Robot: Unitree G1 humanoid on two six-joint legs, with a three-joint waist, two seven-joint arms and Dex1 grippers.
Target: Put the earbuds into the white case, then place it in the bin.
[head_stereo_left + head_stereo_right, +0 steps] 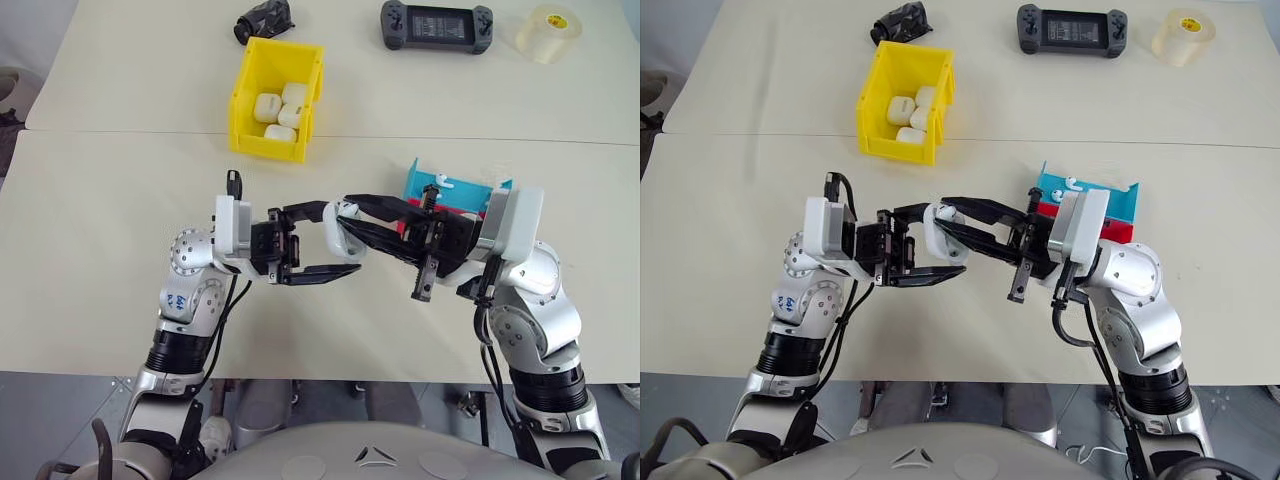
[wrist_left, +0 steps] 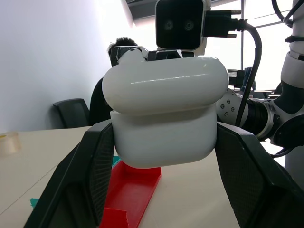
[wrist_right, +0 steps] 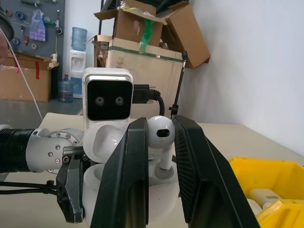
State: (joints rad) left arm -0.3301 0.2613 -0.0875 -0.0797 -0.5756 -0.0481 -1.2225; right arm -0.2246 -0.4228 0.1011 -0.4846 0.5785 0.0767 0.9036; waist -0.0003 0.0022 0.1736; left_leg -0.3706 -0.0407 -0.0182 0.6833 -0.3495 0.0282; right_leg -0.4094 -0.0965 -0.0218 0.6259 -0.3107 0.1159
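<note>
Earbuds are split between two spots: one earbud is pinched between the right gripper's two black fingers, its stem pointing down into the open white case, while two more earbuds lie on the blue tray just behind the right arm. White case sits above the table, clamped between the fingers of the left gripper, with its hinged lid tipped back; the right wrist view shows the case's open cavity right under the held earbud. Both grippers meet near the middle of the table, fingertips pointing toward each other. A red tray lies beside the blue tray, partly under the right arm. Farther back stands the bin, yellow, holding several other white cases. Behind the bin are a dark crumpled object, a black handheld game console and a roll of clear tape, all well apart from the grippers
</note>
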